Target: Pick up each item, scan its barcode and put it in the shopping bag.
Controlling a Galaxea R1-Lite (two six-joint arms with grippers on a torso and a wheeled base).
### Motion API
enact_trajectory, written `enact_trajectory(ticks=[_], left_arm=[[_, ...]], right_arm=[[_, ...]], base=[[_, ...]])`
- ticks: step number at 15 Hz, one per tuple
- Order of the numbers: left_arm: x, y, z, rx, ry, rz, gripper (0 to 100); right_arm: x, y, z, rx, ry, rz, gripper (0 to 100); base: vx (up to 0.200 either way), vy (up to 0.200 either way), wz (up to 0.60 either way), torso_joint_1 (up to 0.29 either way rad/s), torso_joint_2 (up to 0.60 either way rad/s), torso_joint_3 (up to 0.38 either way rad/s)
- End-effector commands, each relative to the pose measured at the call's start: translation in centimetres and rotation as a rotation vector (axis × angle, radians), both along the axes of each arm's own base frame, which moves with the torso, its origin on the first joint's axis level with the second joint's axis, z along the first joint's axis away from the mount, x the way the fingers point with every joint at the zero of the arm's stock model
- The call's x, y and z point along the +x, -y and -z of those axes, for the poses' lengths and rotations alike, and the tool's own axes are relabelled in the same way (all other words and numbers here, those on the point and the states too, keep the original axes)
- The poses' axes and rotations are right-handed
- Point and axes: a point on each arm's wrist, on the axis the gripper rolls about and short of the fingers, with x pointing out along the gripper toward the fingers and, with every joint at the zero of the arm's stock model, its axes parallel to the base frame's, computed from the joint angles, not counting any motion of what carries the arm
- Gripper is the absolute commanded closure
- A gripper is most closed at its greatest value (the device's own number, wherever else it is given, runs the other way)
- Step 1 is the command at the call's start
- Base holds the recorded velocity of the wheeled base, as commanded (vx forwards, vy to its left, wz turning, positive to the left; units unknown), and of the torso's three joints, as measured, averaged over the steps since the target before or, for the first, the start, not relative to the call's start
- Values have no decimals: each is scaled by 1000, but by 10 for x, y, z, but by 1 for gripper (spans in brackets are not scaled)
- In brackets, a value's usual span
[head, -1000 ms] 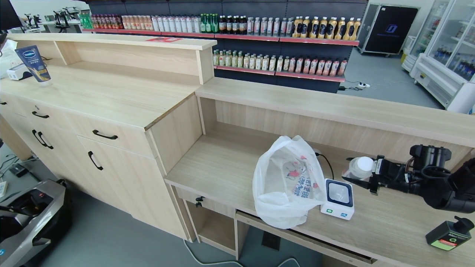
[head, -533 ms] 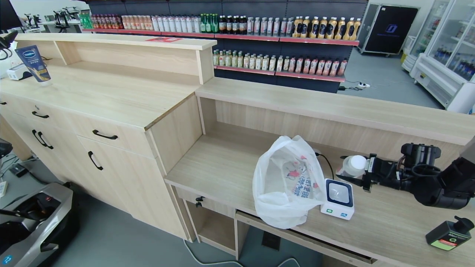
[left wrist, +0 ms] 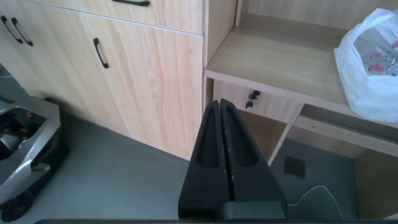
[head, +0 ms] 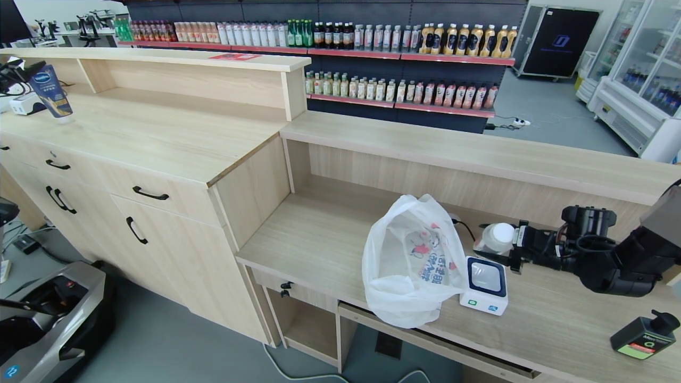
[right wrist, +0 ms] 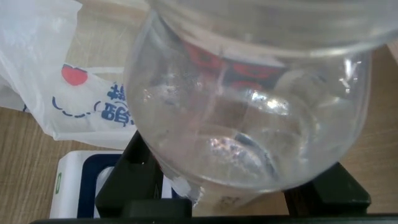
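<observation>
Head view, nearest first: a dark pump bottle stands at the table's front right corner. Further in sits the white barcode scanner, touching the shopping bag, which stands upright beside it. Just behind the scanner, the right claw is clenched on a clear bottle, white cap up. The right wrist camera shows the bottle's transparent body between black fingers, with scanner and bag beyond it. The left claw hangs low over the floor by the cabinet doors, fingers pressed together, nothing between them. Far off, a blue tube stands on the higher table, and drink shelves line the back.
</observation>
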Motion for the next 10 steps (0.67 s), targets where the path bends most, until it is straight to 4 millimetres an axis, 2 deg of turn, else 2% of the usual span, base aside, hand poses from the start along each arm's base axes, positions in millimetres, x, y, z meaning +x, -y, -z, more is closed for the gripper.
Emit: enact_trajectory(ticks=[1, 10], left_arm=[[0, 0, 0, 0, 0, -2, 100], [0, 0, 0, 0, 0, 0, 100]], right_arm=[[0, 1, 3, 1, -6, 1, 100], [1, 1, 11, 2, -20, 0, 100]], base=[[0, 0, 0, 0, 0, 0], [0, 0, 0, 0, 0, 0]])
